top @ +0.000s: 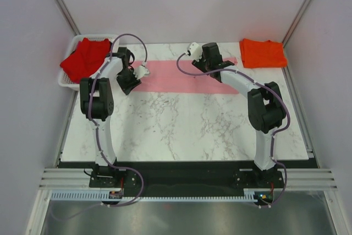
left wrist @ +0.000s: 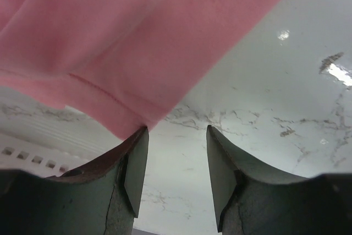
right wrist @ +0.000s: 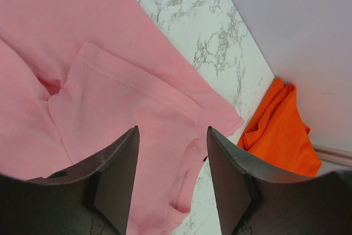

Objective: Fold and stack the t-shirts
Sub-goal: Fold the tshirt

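Note:
A light pink t-shirt (top: 176,78) lies folded into a long strip across the back of the marble table (top: 181,125). My left gripper (top: 130,83) hovers at its left end, open, with only marble between the fingers (left wrist: 176,136); the pink hem (left wrist: 137,37) ends at the left fingertip. My right gripper (top: 214,69) is open over the strip's right end (right wrist: 171,133), above the folded pink sleeve (right wrist: 110,81). An orange t-shirt (top: 263,52) (right wrist: 280,136) lies folded at the back right corner. A deep red t-shirt (top: 85,59) sits crumpled in the basket.
A white mesh basket (top: 69,83) stands at the back left, on the table's corner; its rim (left wrist: 33,155) shows beside my left finger. Grey walls close in the back and both sides.

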You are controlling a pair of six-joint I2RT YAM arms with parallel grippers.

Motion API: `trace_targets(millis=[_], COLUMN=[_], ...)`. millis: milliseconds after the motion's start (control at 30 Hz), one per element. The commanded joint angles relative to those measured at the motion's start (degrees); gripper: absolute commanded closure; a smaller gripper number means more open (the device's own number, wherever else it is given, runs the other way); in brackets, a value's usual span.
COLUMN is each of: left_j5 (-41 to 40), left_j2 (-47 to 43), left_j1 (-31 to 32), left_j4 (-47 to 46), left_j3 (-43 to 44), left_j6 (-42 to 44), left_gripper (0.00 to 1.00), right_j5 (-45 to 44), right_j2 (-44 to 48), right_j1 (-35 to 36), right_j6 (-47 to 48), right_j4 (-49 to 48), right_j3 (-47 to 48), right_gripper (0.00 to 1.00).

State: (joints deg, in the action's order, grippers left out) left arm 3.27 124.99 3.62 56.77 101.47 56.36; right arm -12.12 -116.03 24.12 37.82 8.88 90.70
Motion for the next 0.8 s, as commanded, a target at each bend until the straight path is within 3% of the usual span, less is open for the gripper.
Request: trace_targets(millis=[0,467,667,700,767], left_j5=[-0.72,-1.77,-3.09,-3.0,-2.57], left_j2=[1.92,4.47,5.26,5.0,4.39], left_j1=[-0.1,-0.01,-0.01,0.07,0.07], left_j4=[-0.35,-0.35,-0.35,-0.43,-0.35], left_j3=[5.05,5.49,4.35,4.26,3.39], left_j6=[5.34,5.34,3.67,3.32,2.62], left_gripper=[0.46,0.54,0.93,0.98,0.98], right_j5=[-0.18,0.61,0.17,0.08,-0.01], right_j2=[0.63,-0.16,-1.13,-1.13,-0.96], right_j1=[-0.12,-0.21,-0.3,-0.3,-0.21], right_j6=[-1.7,-2.84,-2.4,-2.4,-2.58], right_j4=[0.87,2.8,2.98,3.07,3.07], right_j3=[1.33,1.85,3.0,2.82,2.47], right_gripper=[0.4,0.4,0.4,0.4,0.4])
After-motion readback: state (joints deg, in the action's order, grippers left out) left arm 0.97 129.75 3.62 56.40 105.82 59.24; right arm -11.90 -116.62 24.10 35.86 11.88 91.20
